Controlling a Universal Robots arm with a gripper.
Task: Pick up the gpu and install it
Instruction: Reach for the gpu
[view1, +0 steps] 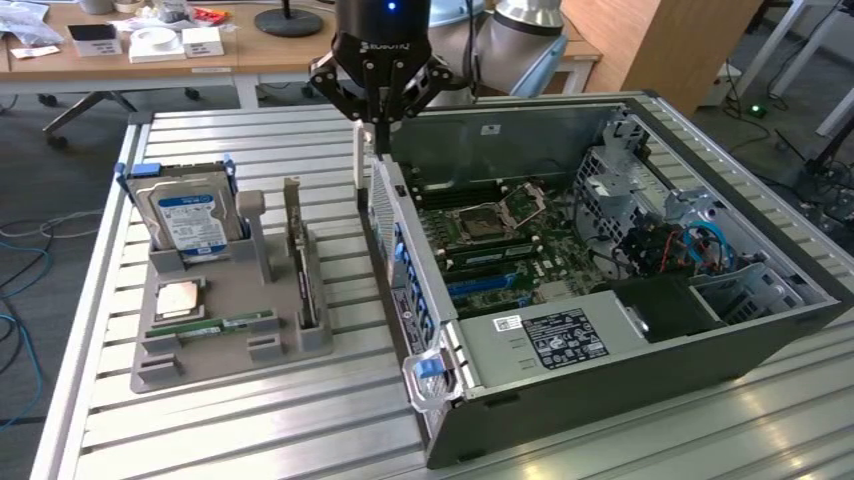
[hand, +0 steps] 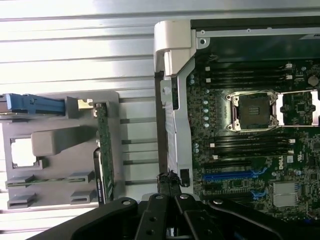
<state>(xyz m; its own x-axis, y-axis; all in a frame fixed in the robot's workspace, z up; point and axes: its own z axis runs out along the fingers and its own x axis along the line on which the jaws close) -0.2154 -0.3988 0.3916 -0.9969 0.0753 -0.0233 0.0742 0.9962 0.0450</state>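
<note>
One gpu (view1: 307, 285) in the exterior view: on edge in a slot of the grey holder (view1: 214, 355), long axis running near-to-far alongside the open computer case (view1: 641, 350). All of it sits on a slatted metal worktop (view1: 267, 430), wooden desk (view1: 254, 55) behind, and the gripper (view1: 380, 140) hangs at the case's far corner, fingers pressed together, clear of the card. Wrist view: gpu (hand: 104, 150) seen edge-on, green edge showing, parallel to the case wall (hand: 172, 125), with the shut fingers (hand: 165, 182) just beside that wall.

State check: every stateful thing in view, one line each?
computer case: on its side, panel off, motherboard exposed.
gripper: jaws shut, not on the gpu, above the case's rim.
gpu: on edge in the gray holder, not grasped.
hard drive: upright in the holder.
</note>
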